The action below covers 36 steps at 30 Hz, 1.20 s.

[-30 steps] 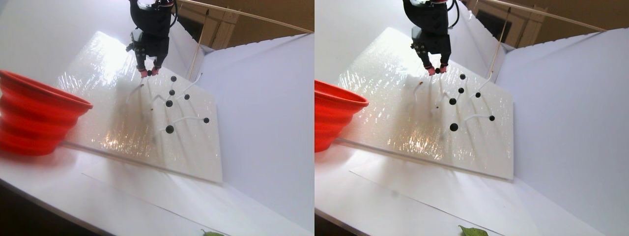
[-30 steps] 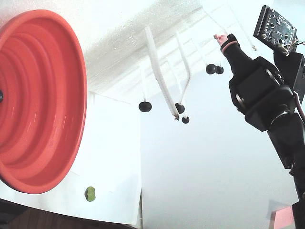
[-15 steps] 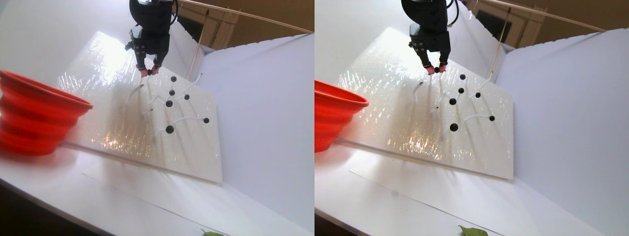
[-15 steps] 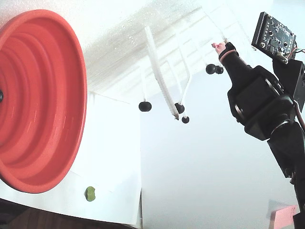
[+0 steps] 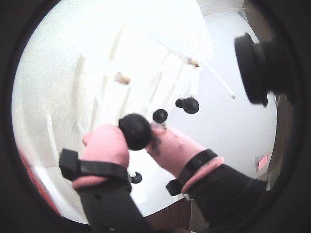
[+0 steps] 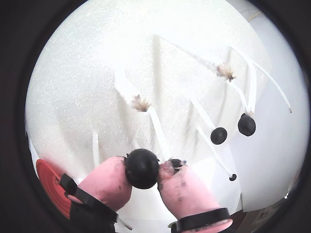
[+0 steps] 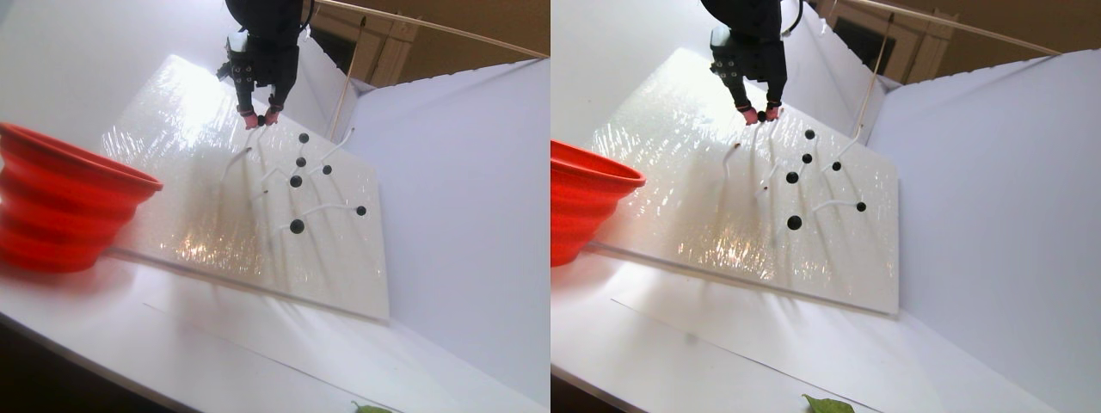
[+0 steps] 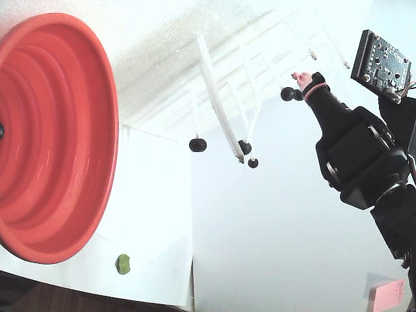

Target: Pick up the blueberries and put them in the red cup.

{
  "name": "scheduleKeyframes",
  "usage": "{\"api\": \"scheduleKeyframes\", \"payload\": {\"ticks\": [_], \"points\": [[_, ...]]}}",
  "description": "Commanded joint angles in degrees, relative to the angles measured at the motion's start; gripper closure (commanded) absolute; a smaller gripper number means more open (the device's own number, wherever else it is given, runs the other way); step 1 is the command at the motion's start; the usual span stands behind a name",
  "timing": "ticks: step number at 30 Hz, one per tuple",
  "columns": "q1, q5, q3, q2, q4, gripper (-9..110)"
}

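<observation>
My gripper [image 5: 138, 133] is shut on one blueberry [image 5: 135, 131], a glossy black ball pinched between the pink fingertips [image 6: 109, 182]. In the stereo pair view the gripper [image 7: 261, 119] hangs just above the top of a glittery white board [image 7: 215, 232], apart from the stems. Several more blueberries [image 7: 296, 181] sit on thin white stems on that board; others [image 8: 197, 144] show in the fixed view and in both wrist views [image 6: 218, 135] [image 5: 190, 105]. The red cup [image 7: 60, 202], wide and ringed inside [image 8: 58, 136], stands to the left of the board.
A small green lump [image 8: 123, 263] lies below the cup on white paper. A pink note [image 8: 388, 294] sits at the bottom right. A green leaf [image 7: 370, 408] lies at the front edge. White walls [image 7: 464, 189] close in the right side.
The gripper has lifted a little away from the board, still holding the blueberry. The other berries and the cup have not moved.
</observation>
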Motion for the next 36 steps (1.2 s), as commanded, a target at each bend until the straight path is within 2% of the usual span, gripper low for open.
{"api": "scheduleKeyframes", "payload": {"ticks": [1, 36], "points": [[2.20, 1.05, 0.09, 8.53, 0.62, 93], [-8.88, 13.01, 12.83, 22.68, 11.34, 92]]}}
